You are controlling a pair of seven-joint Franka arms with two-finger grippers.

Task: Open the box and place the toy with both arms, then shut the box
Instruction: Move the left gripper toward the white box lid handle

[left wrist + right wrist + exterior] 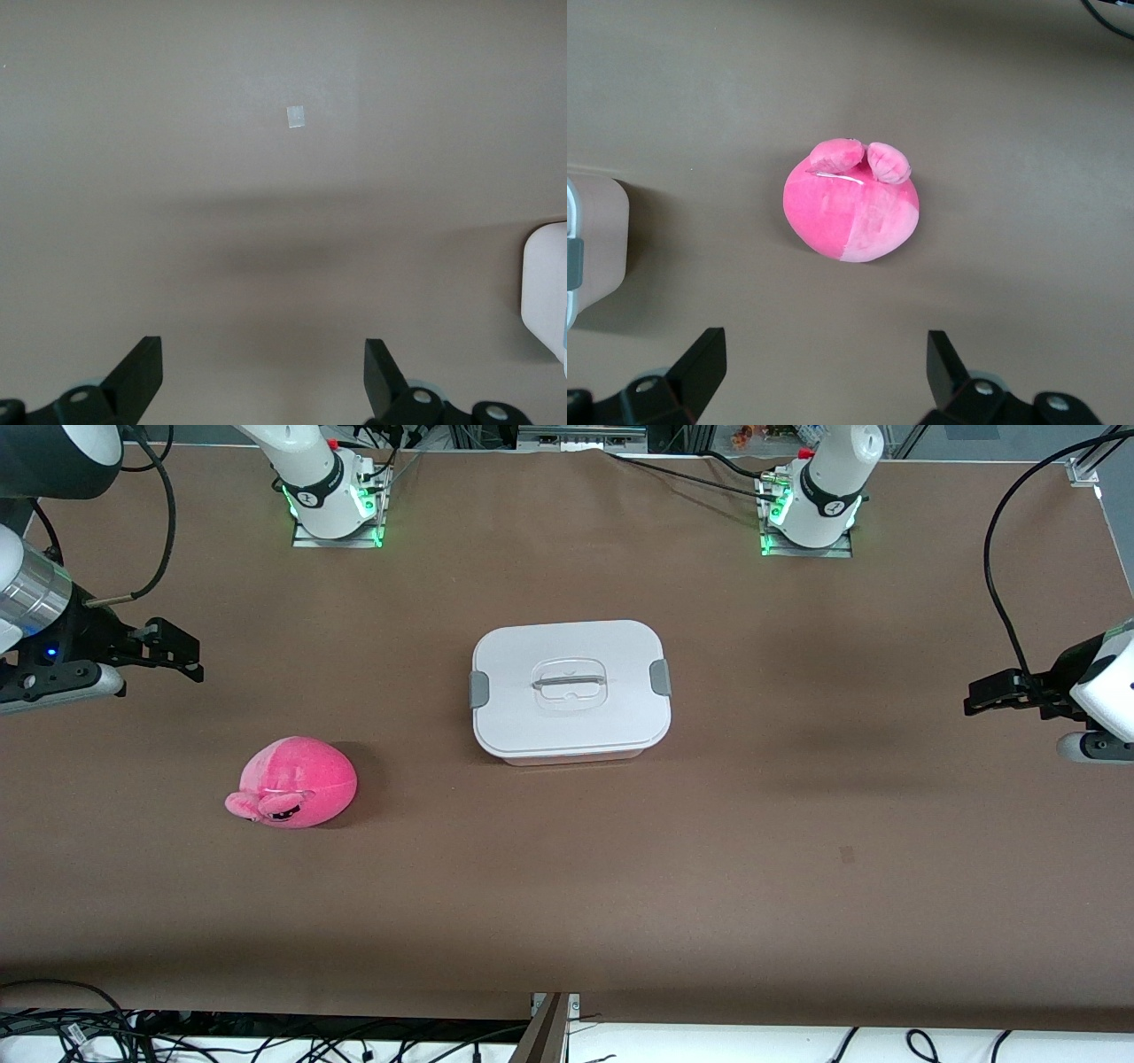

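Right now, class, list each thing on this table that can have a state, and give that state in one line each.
Box: shut, lid flat on top, both side clips down.
Toy: lying on the table, outside the box, toward the right arm's end.
Left gripper: open, holding nothing, over bare table.
Right gripper: open, holding nothing, over the table beside the toy.

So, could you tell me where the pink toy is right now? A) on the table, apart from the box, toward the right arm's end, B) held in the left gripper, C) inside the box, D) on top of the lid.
A: the toy lies on the table, apart from the closed box, and neither open gripper touches it.
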